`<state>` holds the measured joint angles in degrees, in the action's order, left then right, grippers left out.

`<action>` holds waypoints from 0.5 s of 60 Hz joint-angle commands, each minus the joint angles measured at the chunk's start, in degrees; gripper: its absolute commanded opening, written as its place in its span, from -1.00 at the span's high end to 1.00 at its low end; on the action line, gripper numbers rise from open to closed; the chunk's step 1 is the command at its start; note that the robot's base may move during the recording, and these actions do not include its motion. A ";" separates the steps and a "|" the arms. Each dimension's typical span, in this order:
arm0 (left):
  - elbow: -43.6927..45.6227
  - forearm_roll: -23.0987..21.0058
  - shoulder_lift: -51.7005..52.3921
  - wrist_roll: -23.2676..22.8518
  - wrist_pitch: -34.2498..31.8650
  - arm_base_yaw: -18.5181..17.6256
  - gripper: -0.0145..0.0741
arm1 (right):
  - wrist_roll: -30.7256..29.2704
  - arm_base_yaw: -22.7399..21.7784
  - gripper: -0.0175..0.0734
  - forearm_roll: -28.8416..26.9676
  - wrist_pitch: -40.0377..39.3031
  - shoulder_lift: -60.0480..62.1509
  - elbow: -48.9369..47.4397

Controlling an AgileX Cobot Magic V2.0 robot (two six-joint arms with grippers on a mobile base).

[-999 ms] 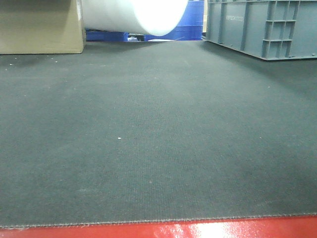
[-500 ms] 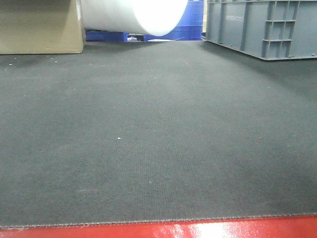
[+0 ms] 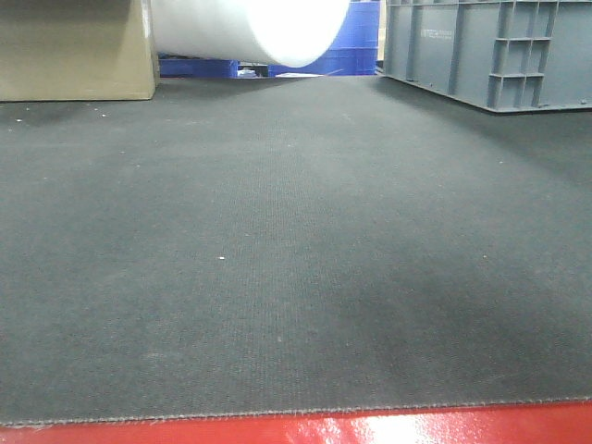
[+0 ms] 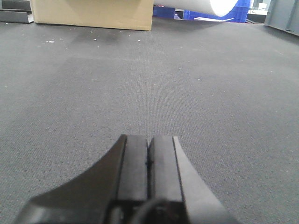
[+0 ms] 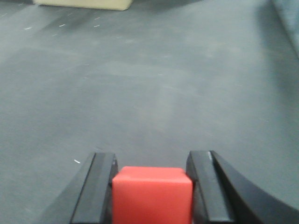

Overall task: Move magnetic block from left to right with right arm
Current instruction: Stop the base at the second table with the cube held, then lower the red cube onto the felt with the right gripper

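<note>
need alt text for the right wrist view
A red magnetic block sits clamped between the two black fingers of the right end effector, above a dark grey mat. The image is slightly blurred.

Dark mat (image 3: 296, 259), cardboard box (image 3: 74, 51), white roll (image 3: 250, 28), grey crate (image 3: 490, 51), blue bins (image 3: 356, 51)

magnetic block (image 5: 152, 193) cut off below, right wrist view blurred

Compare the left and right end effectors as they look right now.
The left end effector is shut, its fingers pressed together on nothing; the right end effector holds the red magnetic block between spread fingers. Both have dark fingers and sit over the grey mat.
</note>
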<state>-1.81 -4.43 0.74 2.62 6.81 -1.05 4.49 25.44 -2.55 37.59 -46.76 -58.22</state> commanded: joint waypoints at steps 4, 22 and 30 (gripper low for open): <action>-0.54 -0.34 0.88 0.01 -4.67 -0.01 0.94 | -4.49 2.70 0.12 -3.03 -3.87 -11.72 -8.60; -0.54 -0.34 0.88 0.01 -4.67 -0.01 0.94 | -4.49 3.54 0.12 -2.98 -4.23 -31.98 -14.04; -0.54 -0.34 0.88 0.01 -4.67 -0.01 0.93 | -4.49 3.54 0.12 -2.98 -5.59 -39.18 -14.34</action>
<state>-1.81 -4.43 0.74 2.62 6.81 -1.05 0.76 28.92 -5.28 36.81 -84.13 -70.21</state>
